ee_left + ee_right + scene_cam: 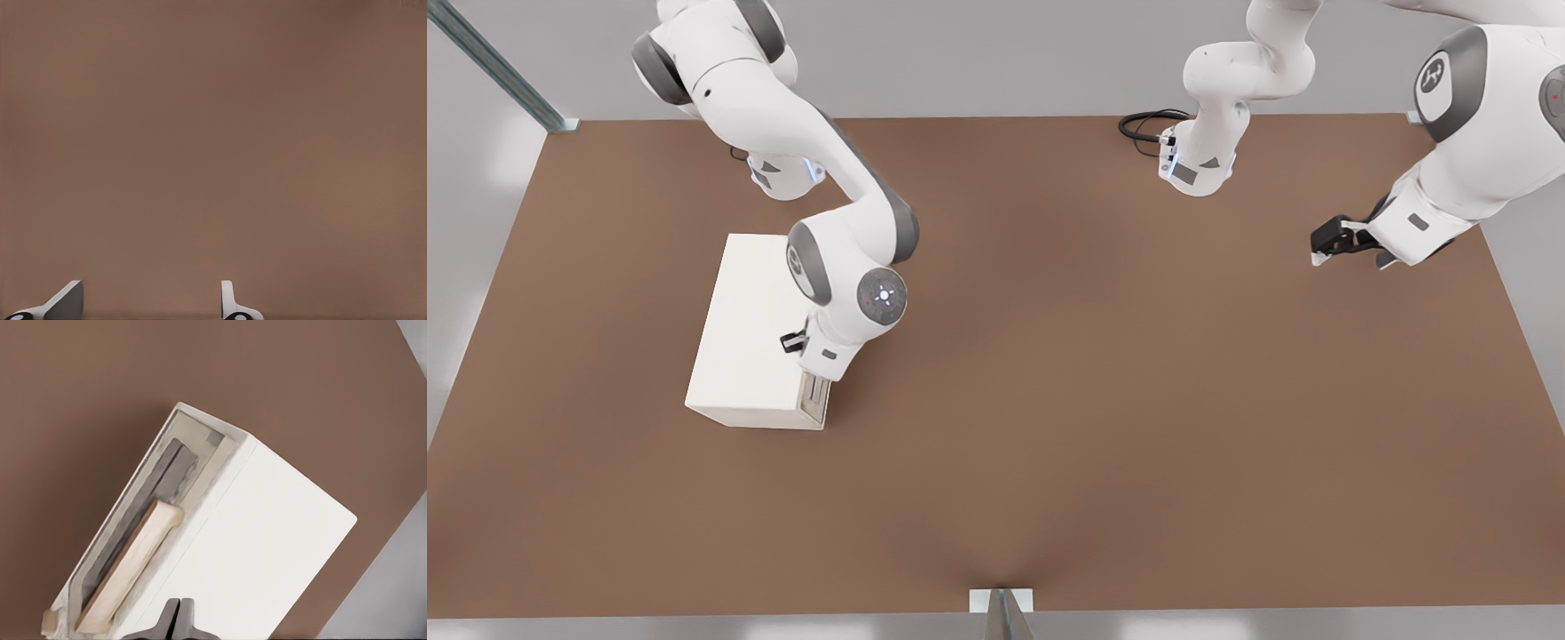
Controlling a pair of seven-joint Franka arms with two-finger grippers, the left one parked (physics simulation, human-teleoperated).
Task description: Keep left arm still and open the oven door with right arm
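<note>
Brown counter fills the frame. At left-centre, the right arm's hand, fingers pressed together and grasping nothing, hovers over the oven door; its wooden handle lies alongside, lengthwise.

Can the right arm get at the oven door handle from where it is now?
Probably yes. The gripper hangs over the oven's top edge beside the door, jaws shut, and nothing covers the wooden handle. The jaws would need to open first.
</note>
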